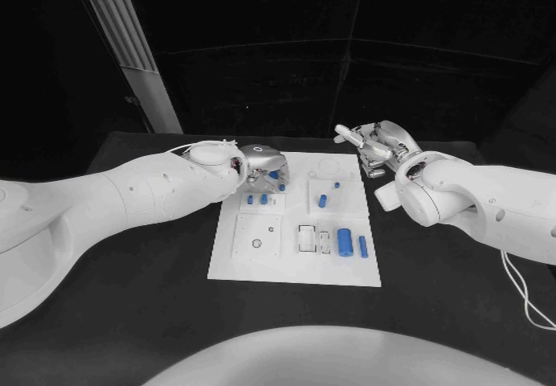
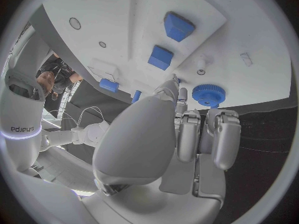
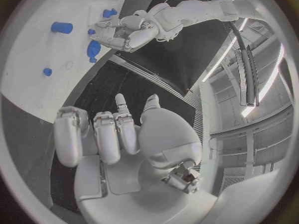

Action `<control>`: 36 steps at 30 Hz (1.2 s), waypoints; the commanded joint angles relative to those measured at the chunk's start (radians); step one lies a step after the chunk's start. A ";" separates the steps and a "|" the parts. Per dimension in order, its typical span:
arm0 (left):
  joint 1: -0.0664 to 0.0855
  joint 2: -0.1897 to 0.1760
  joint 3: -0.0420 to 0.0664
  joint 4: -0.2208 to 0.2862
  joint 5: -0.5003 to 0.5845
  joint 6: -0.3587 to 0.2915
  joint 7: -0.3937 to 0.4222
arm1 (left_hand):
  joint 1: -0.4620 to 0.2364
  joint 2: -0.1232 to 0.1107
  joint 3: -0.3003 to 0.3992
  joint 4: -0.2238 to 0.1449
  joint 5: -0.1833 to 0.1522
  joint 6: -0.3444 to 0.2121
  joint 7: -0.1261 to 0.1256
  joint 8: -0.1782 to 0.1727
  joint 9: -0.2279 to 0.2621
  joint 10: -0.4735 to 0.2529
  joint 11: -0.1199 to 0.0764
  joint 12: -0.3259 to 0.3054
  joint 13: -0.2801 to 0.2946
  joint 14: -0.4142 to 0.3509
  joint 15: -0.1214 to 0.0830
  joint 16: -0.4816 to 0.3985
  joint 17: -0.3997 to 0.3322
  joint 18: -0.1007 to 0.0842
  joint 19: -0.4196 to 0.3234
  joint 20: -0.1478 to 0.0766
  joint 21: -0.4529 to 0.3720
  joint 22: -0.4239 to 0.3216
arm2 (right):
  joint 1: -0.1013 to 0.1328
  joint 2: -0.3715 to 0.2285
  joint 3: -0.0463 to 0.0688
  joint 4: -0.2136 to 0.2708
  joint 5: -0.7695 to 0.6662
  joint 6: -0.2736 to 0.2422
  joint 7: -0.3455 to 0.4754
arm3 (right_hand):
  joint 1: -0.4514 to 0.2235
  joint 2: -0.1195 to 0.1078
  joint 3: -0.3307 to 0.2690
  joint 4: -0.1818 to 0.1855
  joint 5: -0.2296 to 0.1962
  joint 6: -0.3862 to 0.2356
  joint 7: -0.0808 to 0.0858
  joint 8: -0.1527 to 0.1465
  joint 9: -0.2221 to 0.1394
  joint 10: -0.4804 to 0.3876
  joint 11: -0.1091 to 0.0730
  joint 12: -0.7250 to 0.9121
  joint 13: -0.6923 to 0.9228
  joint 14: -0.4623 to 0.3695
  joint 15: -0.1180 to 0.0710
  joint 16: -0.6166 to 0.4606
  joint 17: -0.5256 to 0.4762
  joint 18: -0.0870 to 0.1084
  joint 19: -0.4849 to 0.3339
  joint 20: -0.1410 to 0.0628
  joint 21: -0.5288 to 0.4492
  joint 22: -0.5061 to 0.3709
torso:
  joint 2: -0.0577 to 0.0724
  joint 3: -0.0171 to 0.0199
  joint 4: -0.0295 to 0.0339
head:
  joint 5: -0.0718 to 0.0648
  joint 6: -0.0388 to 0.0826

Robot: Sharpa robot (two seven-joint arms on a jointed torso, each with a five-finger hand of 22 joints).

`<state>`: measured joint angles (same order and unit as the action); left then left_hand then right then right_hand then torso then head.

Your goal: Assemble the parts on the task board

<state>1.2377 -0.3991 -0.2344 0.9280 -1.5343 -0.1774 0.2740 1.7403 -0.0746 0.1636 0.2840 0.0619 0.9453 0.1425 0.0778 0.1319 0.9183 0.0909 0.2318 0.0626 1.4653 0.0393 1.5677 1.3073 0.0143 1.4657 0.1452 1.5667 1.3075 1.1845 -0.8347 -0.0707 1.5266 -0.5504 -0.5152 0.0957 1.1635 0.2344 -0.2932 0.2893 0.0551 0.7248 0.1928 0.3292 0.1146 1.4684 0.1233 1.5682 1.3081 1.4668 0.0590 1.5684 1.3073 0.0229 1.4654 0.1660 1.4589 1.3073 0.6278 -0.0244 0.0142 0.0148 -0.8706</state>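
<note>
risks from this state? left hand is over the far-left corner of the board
1. The left hand hangs over the blue gear at the far-left edge of the task board; a slip could push it onto the table.
2. Its fingers hide part of the gear in the head view, so alignment is hard to check there.
3. Two blue blocks sit close by and might get nudged.
The right hand holds nothing, off the board.

Black table (image 1: 139, 322) noted. Pale ribbed post (image 1: 139, 64) stands behind the table's far left corner, leaning slightly, against dark backdrop.
</note>
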 commanded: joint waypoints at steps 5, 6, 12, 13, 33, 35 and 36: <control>0.000 0.012 0.001 -0.008 -0.017 -0.003 -0.020 | 0.008 0.006 0.012 0.002 -0.004 0.000 0.003 -0.008 -0.003 -0.009 0.003 -0.007 -0.001 0.106 -0.005 0.003 0.263 -0.014 0.105 -0.009 0.004 0.263 | 0.002 0.002 0.001 0.002 -0.003 0.006 -0.001 | 0.013 0.003 -0.004 -0.001 -0.003 -0.007 0.010 0.006 0.001 0.102 0.005 0.003 0.263 0.104 0.005 0.002 0.263 0.008 0.025 0.006 0.004 0.222 | 0.001 0.0000 -0.0005 | 0.001 -0.002; 0.000 0.013 0.001 -0.009 -0.017 -0.001 -0.022 | 0.009 0.007 0.014 0.001 -0.004 -0.001 0.003 -0.008 -0.004 -0.009 0.003 -0.008 -0.001 0.106 -0.004 0.003 0.263 -0.014 0.105 -0.009 0.004 0.263 | 0.002 0.002 0.001 0.003 -0.003 0.007 -0.001 | 0.015 0.003 -0.004 -0.002 -0.003 -0.006 0.010 0.007 0.002 0.102 0.005 0.003 0.263 0.104 0.005 0.002 0.263 0.008 0.025 0.006 0.004 0.222 | 0.001 0.0000 -0.0004 | 0.001 -0.002; -0.002 0.023 0.001 -0.017 -0.017 0.024 -0.048 | 0.015 0.013 0.026 0.000 -0.004 0.003 0.005 -0.007 -0.007 -0.004 0.005 -0.009 -0.001 0.106 -0.001 0.003 0.263 -0.014 0.105 -0.008 0.004 0.263 | 0.002 0.003 0.001 0.003 -0.003 0.008 -0.002 | 0.015 0.003 -0.004 -0.002 -0.003 -0.006 0.010 0.007 0.002 0.102 0.005 0.003 0.263 0.104 0.005 0.002 0.263 0.008 0.025 0.006 0.004 0.222 | 0.000 0.0005 -0.0013 | 0.002 -0.002; -0.002 0.025 0.001 -0.017 -0.017 0.029 -0.054 | 0.018 0.014 0.030 -0.001 -0.004 0.004 0.006 -0.007 -0.007 -0.002 0.006 -0.009 -0.001 0.106 0.000 0.003 0.263 -0.014 0.105 -0.007 0.004 0.263 | 0.002 0.003 0.001 0.003 -0.003 0.008 -0.002 | 0.015 0.003 -0.004 -0.002 -0.003 -0.006 0.010 0.007 0.002 0.102 0.005 0.003 0.263 0.104 0.005 0.002 0.263 0.008 0.025 0.006 0.004 0.222 | 0.000 0.0003 -0.0012 | 0.001 -0.002; -0.005 0.039 0.001 -0.028 -0.017 0.058 -0.071 | 0.032 0.012 0.065 -0.003 -0.004 0.023 0.008 -0.002 -0.012 0.025 0.008 -0.009 -0.001 0.106 0.004 0.003 0.263 -0.014 0.105 -0.003 0.004 0.263 | 0.002 0.005 0.001 0.003 -0.003 0.009 -0.003 | 0.015 0.003 -0.004 -0.002 -0.003 -0.006 0.010 0.007 0.002 0.102 0.005 0.003 0.263 0.104 0.005 0.002 0.263 0.008 0.025 0.006 0.004 0.222 | 0.000 0.0001 0.0001 | -0.001 -0.002; -0.006 0.039 0.001 -0.029 -0.017 0.060 -0.073 | 0.032 0.011 0.066 -0.002 -0.004 0.025 0.008 -0.002 -0.013 0.027 0.008 -0.009 -0.001 0.106 0.004 0.003 0.263 -0.014 0.105 -0.003 0.004 0.263 | 0.002 0.005 0.001 0.003 -0.003 0.009 -0.003 | 0.015 0.003 -0.004 -0.002 -0.003 -0.006 0.010 0.007 0.002 0.102 0.005 0.003 0.263 0.104 0.005 0.002 0.263 0.008 0.025 0.006 0.004 0.222 | 0.000 0.0003 -0.0003 | -0.002 -0.002; -0.006 0.040 0.001 -0.029 -0.017 0.061 -0.073 | 0.032 0.011 0.066 -0.002 -0.004 0.025 0.008 -0.002 -0.013 0.027 0.008 -0.009 -0.001 0.106 0.004 0.003 0.263 -0.014 0.105 -0.003 0.004 0.263 | 0.002 0.005 0.001 0.003 -0.003 0.010 -0.003 | 0.015 0.003 -0.004 -0.002 -0.003 -0.006 0.010 0.007 0.002 0.102 0.005 0.003 0.263 0.104 0.005 0.002 0.263 0.008 0.025 0.006 0.004 0.222 | 0.000 0.0002 -0.0006 | -0.001 -0.002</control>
<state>1.2327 -0.3606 -0.2327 0.9010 -1.5446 -0.1391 0.2277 1.7603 -0.0632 0.2228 0.2826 0.0619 0.9631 0.1531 0.0739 0.1208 0.9382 0.1000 0.2281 0.0628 1.4652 0.0394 1.5677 1.3073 0.0142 1.4656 0.1452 1.5667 1.3075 1.1845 -0.8306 -0.0707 1.5281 -0.5509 -0.5130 0.0888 1.1675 0.2385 -0.2932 0.2893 0.0551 0.7248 0.1928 0.3331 0.1151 1.4684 0.1233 1.5682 1.3082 1.4668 0.0590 1.5684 1.3073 0.0228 1.4654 0.1660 1.4589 1.3073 0.6275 -0.0243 0.0137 0.0130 -0.8729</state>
